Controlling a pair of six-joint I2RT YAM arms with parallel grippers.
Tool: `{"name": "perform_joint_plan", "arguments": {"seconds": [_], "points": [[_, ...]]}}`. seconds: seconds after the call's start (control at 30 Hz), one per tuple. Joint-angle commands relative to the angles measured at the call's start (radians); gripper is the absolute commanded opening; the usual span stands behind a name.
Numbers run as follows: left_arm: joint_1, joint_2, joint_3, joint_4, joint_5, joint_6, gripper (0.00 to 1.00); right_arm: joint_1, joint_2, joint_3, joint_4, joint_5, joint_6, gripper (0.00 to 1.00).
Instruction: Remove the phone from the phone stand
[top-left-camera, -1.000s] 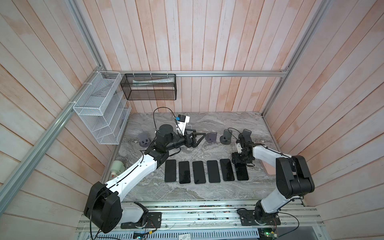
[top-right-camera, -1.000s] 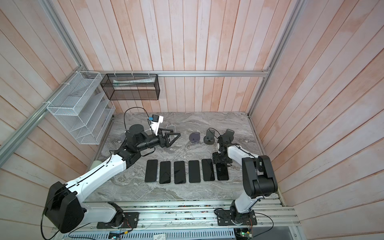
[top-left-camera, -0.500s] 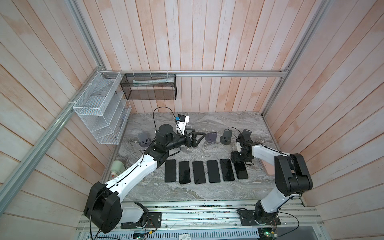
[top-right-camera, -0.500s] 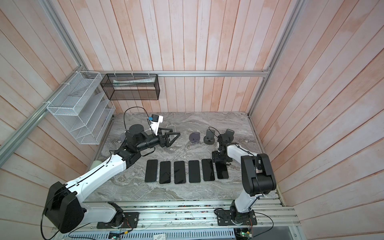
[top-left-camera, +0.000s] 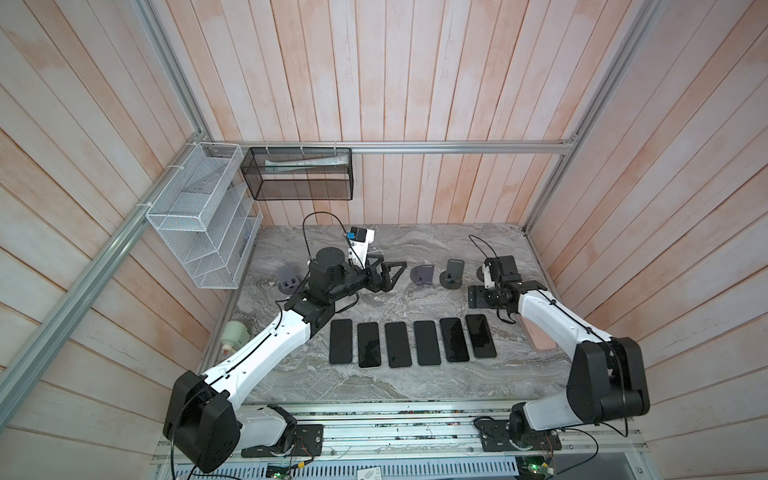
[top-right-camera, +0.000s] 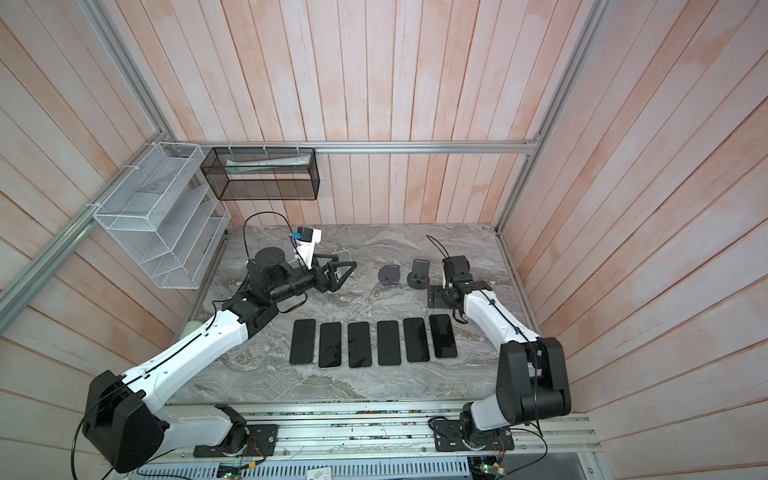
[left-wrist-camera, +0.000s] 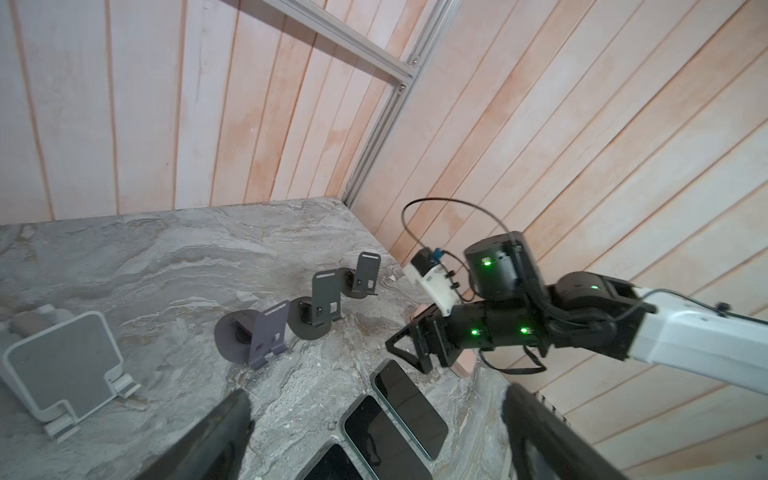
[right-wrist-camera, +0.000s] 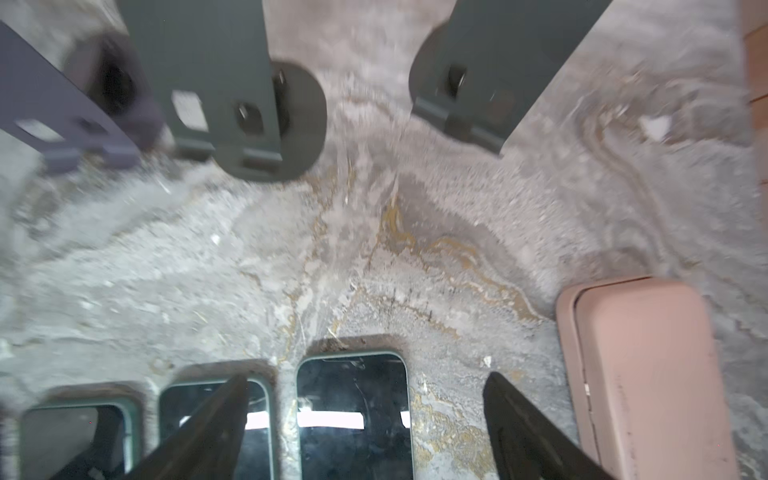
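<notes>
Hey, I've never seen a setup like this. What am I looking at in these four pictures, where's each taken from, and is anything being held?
These are two robot arms mounted at the near edge of a marble table. Two pictures look down from overhead and show nearly the same view. The other two come from a camera on each arm's wrist, looking past its hand. On the table lie six phones in a row, screens up. Several empty stands sit behind them, and a pink flat item lies near the right arm. The left hand and the right hand are both open and hold nothing.
</notes>
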Motion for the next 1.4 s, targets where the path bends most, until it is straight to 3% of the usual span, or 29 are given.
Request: {"name": "perform_joint_plan", "arguments": {"seconds": [0.0, 0.03, 0.17, 0.23, 0.3, 0.4, 0.53, 0.6, 0.67, 0.77, 0.83, 1.0, 1.1, 1.2, 1.37], "points": [[-0.004, -0.107, 0.032, -0.050, -0.120, 0.032, 1.00, 0.003, -0.105, 0.029, 0.055, 0.002, 0.027, 0.92], [-0.006, -0.139, 0.022, -0.068, -0.154, 0.040, 1.00, 0.010, -0.144, 0.018, 0.097, 0.003, 0.044, 0.97], [-0.021, -0.297, -0.123, -0.084, -0.376, 0.053, 1.00, 0.030, -0.273, -0.050, 0.242, -0.036, 0.041, 0.98], [-0.034, -0.379, -0.208, -0.082, -0.435, 0.236, 1.00, 0.047, -0.323, -0.135, 0.328, 0.054, 0.105, 0.98], [-0.040, -0.427, -0.267, -0.112, -0.581, 0.302, 1.00, 0.048, -0.349, -0.251, 0.438, 0.043, 0.019, 0.98], [-0.037, -0.460, -0.369, -0.087, -0.891, 0.232, 1.00, 0.045, -0.332, -0.315, 0.524, 0.137, 0.002, 0.98], [-0.004, -0.527, -0.589, 0.145, -0.974, 0.350, 1.00, 0.028, -0.364, -0.430, 0.742, 0.097, -0.197, 0.98], [0.035, -0.568, -0.698, 0.305, -0.974, 0.411, 1.00, 0.024, -0.379, -0.487, 0.836, 0.085, -0.266, 0.98], [0.093, -0.596, -0.789, 0.440, -0.904, 0.505, 1.00, 0.012, -0.386, -0.536, 0.904, 0.027, -0.339, 0.98], [0.192, -0.576, -0.870, 0.596, -0.834, 0.565, 1.00, -0.004, -0.365, -0.599, 1.015, 0.021, -0.343, 0.98], [0.271, -0.505, -0.898, 0.700, -0.754, 0.551, 1.00, -0.023, -0.333, -0.635, 1.117, 0.031, -0.323, 0.98], [0.388, -0.173, -0.883, 0.889, -0.737, 0.398, 1.00, -0.069, -0.244, -0.698, 1.290, 0.060, -0.312, 0.98], [0.405, 0.004, -0.901, 1.075, -0.749, 0.431, 1.00, -0.100, -0.192, -0.734, 1.374, 0.050, -0.292, 0.98], [0.444, 0.101, -0.948, 1.237, -0.666, 0.424, 1.00, -0.119, -0.172, -0.749, 1.363, 0.033, -0.311, 0.98], [0.480, 0.261, -0.909, 1.317, -0.550, 0.432, 1.00, -0.170, -0.099, -0.801, 1.541, -0.021, -0.242, 0.98]]}}
